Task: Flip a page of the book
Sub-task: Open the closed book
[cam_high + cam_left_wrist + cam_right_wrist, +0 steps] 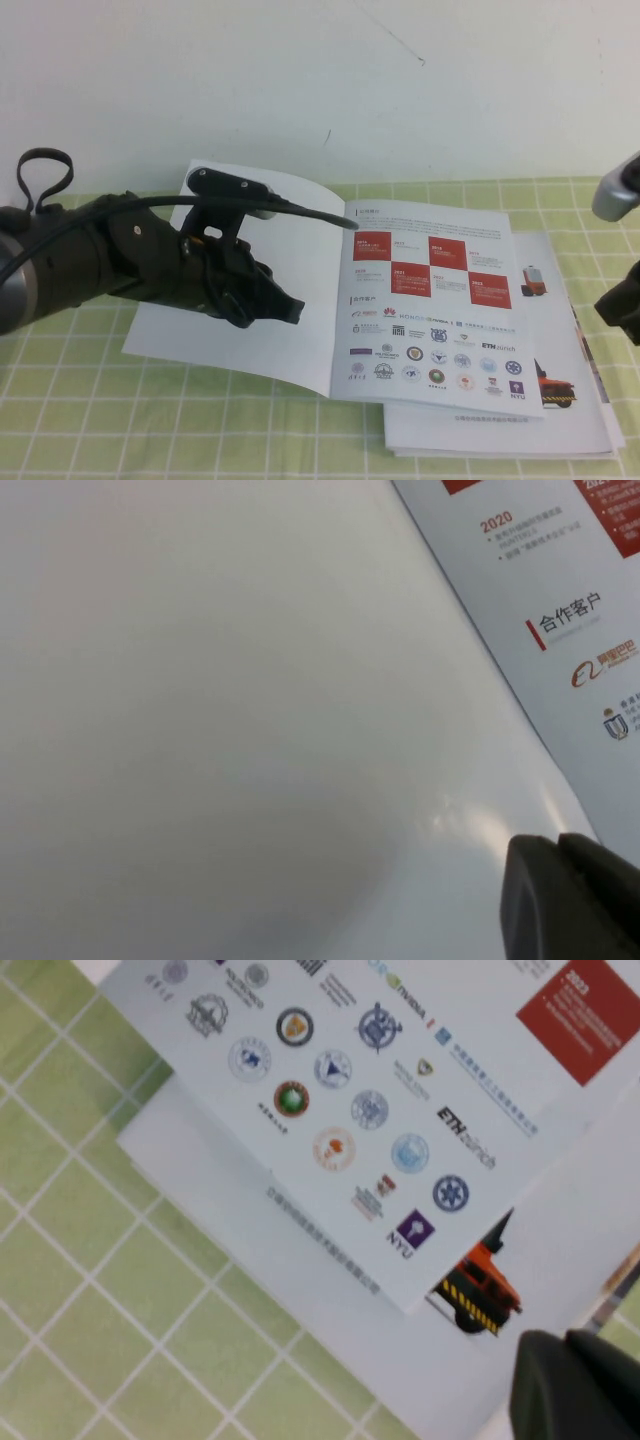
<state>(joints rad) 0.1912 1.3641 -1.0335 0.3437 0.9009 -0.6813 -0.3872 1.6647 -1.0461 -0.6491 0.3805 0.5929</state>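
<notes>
1. The book lies open on the bench, on its green checked cloth. Use the book as your landmark for every move.
2. The page with the red squares and little logos is the right half of the book, a bit crooked. Its lower corner sticks up off the leaf with the orange truck under it.
3. Your left pincer hangs low over the blank white left half of the book, close to the middle fold. Its fingertips look pressed together with nothing between them. It may be touching the paper; you cannot tell for sure.
4. Your right pincer is moving at the right edge of the book. It is clenched.
5. To turn the page well, slide a fingertip under the outer edge of the page, on the side far from the fold.
6. Lift slowly and sweep it in an arc over the fold toward the left half.
7. The paper looks shiny and slippery, so push gently and keep the book still.
8. Let the page drop flat. Do not crease it.
</notes>
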